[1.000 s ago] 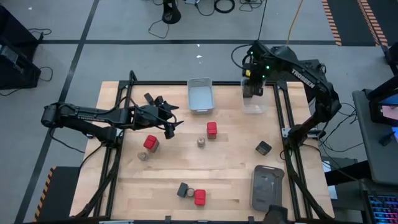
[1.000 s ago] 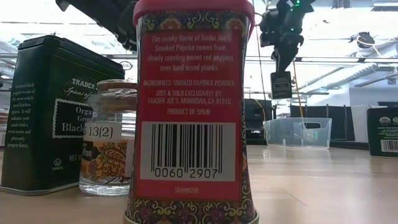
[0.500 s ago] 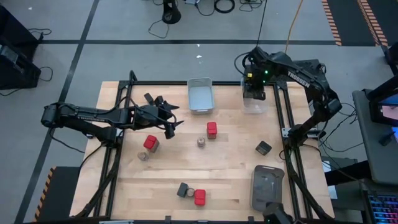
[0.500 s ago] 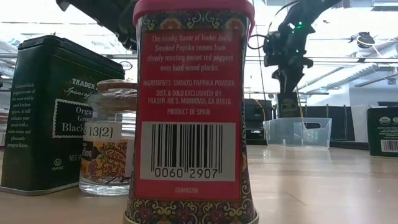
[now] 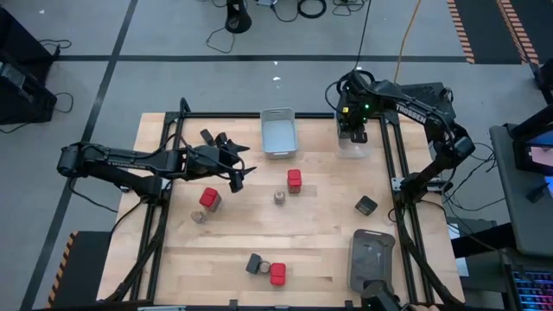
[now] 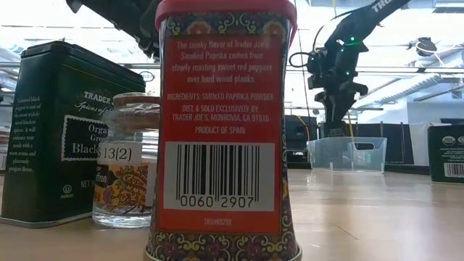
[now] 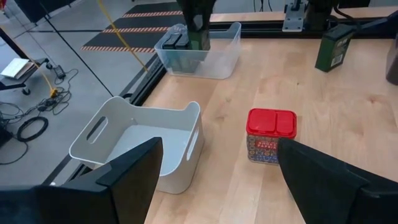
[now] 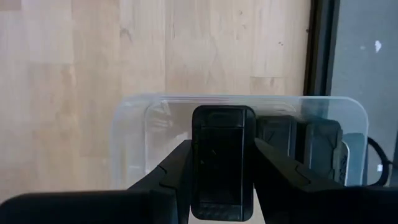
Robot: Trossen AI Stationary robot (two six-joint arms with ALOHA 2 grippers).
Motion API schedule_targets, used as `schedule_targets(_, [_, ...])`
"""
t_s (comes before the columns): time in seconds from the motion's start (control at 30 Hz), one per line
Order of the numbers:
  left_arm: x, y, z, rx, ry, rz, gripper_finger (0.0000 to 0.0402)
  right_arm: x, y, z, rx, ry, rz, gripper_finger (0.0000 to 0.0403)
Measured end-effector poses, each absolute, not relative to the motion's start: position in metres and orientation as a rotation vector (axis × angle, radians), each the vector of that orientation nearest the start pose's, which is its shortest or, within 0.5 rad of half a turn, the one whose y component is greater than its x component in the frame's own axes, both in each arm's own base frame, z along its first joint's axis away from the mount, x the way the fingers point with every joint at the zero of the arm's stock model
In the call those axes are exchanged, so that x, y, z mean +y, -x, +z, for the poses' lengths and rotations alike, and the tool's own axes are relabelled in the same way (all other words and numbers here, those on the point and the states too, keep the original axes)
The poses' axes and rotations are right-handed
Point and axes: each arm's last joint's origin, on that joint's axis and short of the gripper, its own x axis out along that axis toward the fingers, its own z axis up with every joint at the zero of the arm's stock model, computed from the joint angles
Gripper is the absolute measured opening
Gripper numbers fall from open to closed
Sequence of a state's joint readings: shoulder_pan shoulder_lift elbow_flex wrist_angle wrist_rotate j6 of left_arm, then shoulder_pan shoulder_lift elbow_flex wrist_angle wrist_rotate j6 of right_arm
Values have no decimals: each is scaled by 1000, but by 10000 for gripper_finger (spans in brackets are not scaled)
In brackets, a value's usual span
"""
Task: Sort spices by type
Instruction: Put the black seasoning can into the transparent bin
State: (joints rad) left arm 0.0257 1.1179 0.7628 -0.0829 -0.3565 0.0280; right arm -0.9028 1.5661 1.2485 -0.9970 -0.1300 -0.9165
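Right claw (image 8: 221, 171) has lowered black tin (image 8: 222, 162) into clear bin (image 8: 134, 134).

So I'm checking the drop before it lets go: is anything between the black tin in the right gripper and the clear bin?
Nothing visible. The right gripper holds the black tin directly above the clear bin, beside the dark tins already inside.

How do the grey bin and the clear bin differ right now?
The grey bin is opaque and looks empty in the left wrist view; the clear bin is see-through and already holds black tins. Nothing is over the grey bin, while the right gripper hangs over the clear bin, jaws shut on a black tin. Both sit at the table's far edge.
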Motion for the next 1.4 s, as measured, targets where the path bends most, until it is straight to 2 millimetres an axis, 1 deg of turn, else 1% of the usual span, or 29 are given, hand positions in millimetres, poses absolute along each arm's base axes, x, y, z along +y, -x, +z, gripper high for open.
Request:
schedule_targets(0.43, [16,-240,271,445,-104,369,321,-231,-186,237,1288,150,-88,119])
schedule_targets(1.0, [16,-241,271,445,-102,364,321,-229,-185,222,1283,151,-96,119])
schedule_targets(1.4, [16,-241,271,441,-79,368,321,-232,-186,218,1279,124,-120,119])
